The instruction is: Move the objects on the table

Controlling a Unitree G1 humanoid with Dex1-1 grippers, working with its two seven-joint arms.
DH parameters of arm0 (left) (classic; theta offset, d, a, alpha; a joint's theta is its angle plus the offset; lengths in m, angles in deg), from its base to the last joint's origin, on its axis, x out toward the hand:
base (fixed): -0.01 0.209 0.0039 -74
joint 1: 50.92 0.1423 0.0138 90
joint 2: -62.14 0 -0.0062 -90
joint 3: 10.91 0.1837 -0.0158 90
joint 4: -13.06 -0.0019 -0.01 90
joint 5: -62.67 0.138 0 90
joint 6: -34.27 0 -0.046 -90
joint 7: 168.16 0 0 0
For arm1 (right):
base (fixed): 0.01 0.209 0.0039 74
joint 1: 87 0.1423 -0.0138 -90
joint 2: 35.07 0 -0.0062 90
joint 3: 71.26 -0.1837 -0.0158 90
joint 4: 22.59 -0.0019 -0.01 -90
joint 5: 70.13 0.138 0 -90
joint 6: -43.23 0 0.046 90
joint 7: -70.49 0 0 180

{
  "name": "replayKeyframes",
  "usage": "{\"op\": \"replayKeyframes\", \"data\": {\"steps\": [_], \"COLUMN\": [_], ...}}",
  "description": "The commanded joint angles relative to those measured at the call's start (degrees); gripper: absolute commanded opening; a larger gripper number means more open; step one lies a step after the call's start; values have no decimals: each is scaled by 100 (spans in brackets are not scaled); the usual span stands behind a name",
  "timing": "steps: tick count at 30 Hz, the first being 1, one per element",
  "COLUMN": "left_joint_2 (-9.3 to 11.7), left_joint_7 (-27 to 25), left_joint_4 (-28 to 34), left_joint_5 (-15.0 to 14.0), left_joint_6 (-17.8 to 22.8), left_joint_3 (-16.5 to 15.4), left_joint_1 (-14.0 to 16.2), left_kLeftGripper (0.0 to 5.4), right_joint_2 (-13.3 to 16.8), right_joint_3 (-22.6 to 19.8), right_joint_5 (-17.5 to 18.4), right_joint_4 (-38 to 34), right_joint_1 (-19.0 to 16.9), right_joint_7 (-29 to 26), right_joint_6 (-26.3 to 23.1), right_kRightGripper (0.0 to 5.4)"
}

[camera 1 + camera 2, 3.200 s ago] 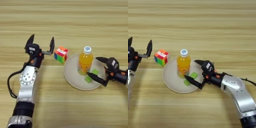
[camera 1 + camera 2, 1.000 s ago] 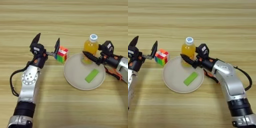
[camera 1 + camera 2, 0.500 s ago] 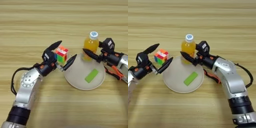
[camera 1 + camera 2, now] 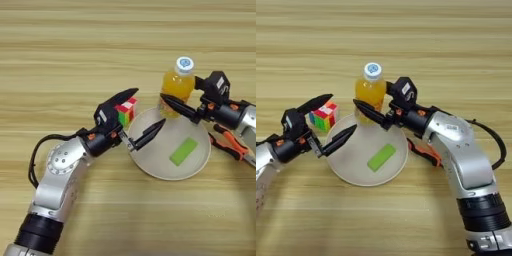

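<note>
While the left eye view shows the left gripper [image 4: 136,116] spread wide, nothing sits gripped between its fingers: the upper finger lies over the puzzle cube [image 4: 126,111], the lower one reaches over the near-left rim of the cream plate [image 4: 150,167]. Part of the cube is hidden behind that upper finger. The green block [image 4: 183,151] lies flat on the plate. The right gripper [image 4: 187,97] has one finger in front of the juice bottle [image 4: 178,85]; its other finger is hidden behind the bottle, and the bottle is held between them. The pliers [image 4: 231,145] are cut off at the picture's right edge.

Right eye view: bottle [image 4: 371,91] is held upright at the plate's far rim, off the table [image 4: 456,50]. Pliers [image 4: 423,152] mostly hidden beneath the right forearm. Left arm is cut off at the left edge.
</note>
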State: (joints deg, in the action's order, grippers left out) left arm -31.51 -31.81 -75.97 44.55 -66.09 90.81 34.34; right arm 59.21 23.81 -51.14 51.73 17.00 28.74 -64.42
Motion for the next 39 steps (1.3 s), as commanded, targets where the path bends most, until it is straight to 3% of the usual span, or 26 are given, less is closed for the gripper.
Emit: {"op": "replayKeyframes", "data": {"steps": [1,19,39], "left_joint_2": [3,-44,-42], "left_joint_7": [-28,-82,-91], "left_joint_4": [-31,-18,-9], "left_joint_5": [116,226,227], "left_joint_6": [55,71,33], "left_joint_3": [72,200,246], "left_joint_1": [-58,-89,-85], "left_kLeftGripper": [540,540,354], "right_joint_2": [31,-55,25], "right_joint_3": [70,553,832], "right_joint_5": [141,157,-17], "right_joint_4": [-373,-786,-699], "right_joint_1": [-5,-116,-155], "right_joint_7": [-8,23,-2], "right_joint_6": [-106,-254,-152], "right_kRightGripper": [334,334,334]}}
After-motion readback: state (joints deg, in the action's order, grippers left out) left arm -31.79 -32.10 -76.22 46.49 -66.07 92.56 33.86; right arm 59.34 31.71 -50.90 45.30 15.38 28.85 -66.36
